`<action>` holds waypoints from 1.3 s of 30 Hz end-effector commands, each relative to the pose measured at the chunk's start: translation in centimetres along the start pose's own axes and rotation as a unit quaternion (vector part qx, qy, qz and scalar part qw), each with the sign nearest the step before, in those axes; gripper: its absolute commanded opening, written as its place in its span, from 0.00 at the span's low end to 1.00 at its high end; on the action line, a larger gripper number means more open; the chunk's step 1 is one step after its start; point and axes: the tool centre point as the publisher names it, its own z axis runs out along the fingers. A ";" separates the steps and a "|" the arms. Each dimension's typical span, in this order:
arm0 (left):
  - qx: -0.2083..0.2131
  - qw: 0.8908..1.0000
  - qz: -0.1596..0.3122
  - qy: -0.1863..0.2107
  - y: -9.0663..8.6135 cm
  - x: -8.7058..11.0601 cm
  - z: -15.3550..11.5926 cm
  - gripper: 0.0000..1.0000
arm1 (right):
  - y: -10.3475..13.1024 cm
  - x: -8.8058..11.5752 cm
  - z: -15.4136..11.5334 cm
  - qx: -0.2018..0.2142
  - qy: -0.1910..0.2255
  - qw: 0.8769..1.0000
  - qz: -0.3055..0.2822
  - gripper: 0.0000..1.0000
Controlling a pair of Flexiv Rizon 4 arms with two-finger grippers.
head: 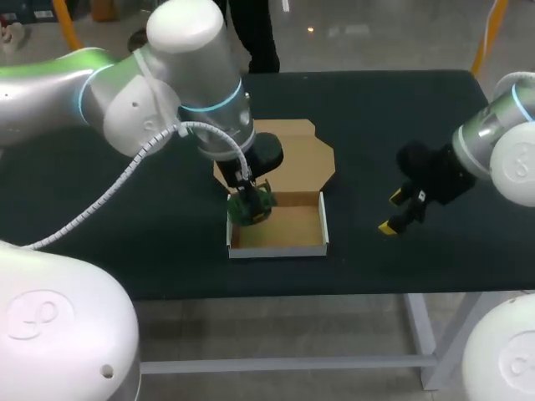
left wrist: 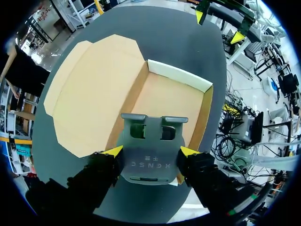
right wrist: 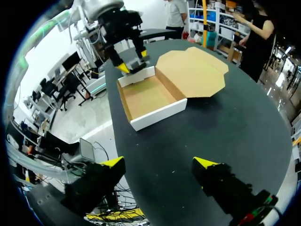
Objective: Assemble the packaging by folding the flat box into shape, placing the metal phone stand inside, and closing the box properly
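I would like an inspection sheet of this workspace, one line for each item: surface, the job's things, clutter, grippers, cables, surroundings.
Surface: dark table, bare around the work.
Job's things: box folded into an open tray, its lid lying flat behind it; metal phone stand held over one corner of the tray, and I cannot tell whether it touches the floor.
Clutter: nothing seen.
Grippers: left gripper shut on the metal phone stand, one finger on each side; right gripper open and empty, apart from the box.
Cables: white spiral-wrapped cable along the left arm, clear of the box.
Surroundings: nothing seen reaching over the table.
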 end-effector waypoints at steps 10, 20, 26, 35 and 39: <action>-0.023 1.000 0.001 -0.001 -3.4 -0.1 5.0 0.00 | -0.1 0.0 -0.2 -0.002 0.002 1.000 -0.001 1.00; -0.033 0.999 -0.004 0.007 -3.6 -1.0 6.7 0.00 | -0.1 0.0 -0.2 -0.002 0.002 1.000 -0.001 1.00; -0.042 0.999 -0.013 0.023 -3.6 -1.5 7.2 0.00 | -0.1 0.0 -0.2 -0.002 0.002 1.000 -0.001 1.00; -0.048 0.998 -0.021 0.032 -3.0 -1.6 7.4 0.00 | -0.1 0.0 -0.2 -0.002 0.002 1.000 -0.001 1.00; -0.047 0.998 -0.019 0.034 -2.4 -1.2 6.8 0.00 | -0.1 0.0 -0.2 -0.002 0.002 1.000 -0.001 1.00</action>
